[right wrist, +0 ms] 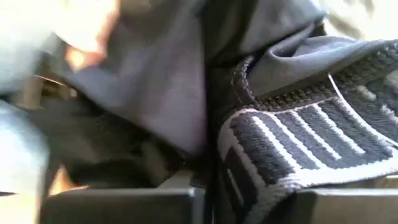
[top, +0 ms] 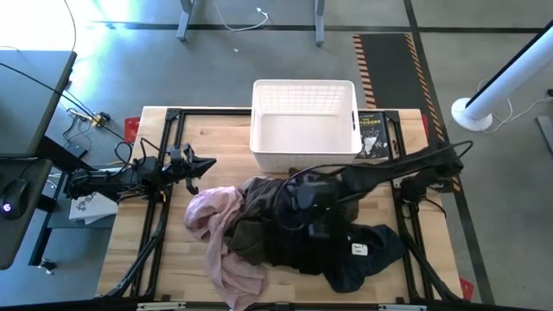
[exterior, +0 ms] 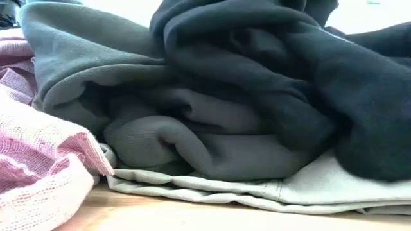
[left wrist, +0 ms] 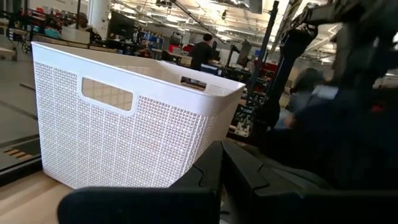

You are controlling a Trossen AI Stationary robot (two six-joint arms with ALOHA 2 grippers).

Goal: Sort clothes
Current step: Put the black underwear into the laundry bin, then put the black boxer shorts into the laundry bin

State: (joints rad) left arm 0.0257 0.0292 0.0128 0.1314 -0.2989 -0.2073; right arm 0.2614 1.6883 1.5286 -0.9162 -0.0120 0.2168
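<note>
From above, we see the clothes heaped on the wooden counter just in front of the white basket: a light pink garment on the left of the pile, a dark olive-brown garment beside it, and a black garment spreading to the right. The right gripper is raised above the heap, near its middle; we cannot tell from here how its fingers stand. The left gripper waits over the counter left of the basket, apart from the clothes, and we cannot tell its state here either.

At counter height we look straight into the pile: the black garment lies over the olive-brown one, a beige-khaki garment is flat underneath, and the pink one sits at the left.

The left wrist view faces the basket's lattice wall, with a person in the room behind; the fingers' state is unclear.

The right wrist view is filled with dark fabric and a ribbed striped cuff right against the camera; whether the gripper is pinching any of it we cannot tell
</note>
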